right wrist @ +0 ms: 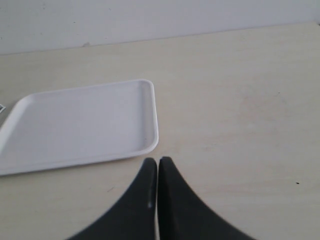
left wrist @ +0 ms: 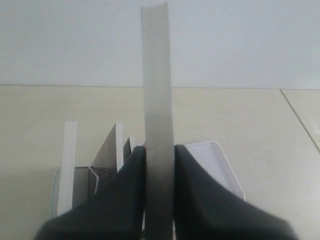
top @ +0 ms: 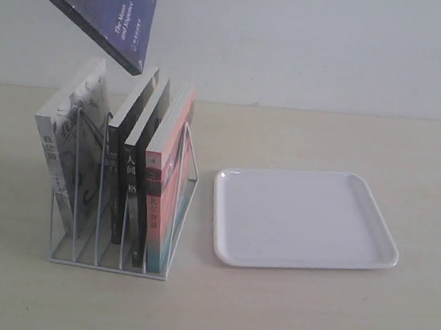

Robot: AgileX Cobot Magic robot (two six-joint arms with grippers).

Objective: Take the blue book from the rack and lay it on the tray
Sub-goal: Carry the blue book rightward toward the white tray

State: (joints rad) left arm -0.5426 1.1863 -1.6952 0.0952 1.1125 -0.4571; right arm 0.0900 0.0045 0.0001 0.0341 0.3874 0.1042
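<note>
The blue book [top: 103, 4] hangs tilted in the air above the white wire rack [top: 115, 225], clear of the books left in it. In the left wrist view its page edge [left wrist: 157, 100] runs between the black fingers [left wrist: 127, 195], and my left gripper [left wrist: 159, 152] is shut on it. The white tray [top: 301, 218] lies flat to the right of the rack, with nothing on it. My right gripper [right wrist: 158, 162] is shut with nothing in it, hovering over the table just beside the tray [right wrist: 75, 125]. Neither gripper shows in the exterior view.
Several books stay upright in the rack: a pale grey one [top: 68, 136], two black-spined ones [top: 132, 165] and a pink-and-teal one [top: 165, 183]. The pale wooden table [top: 307, 319] runs back to a white wall.
</note>
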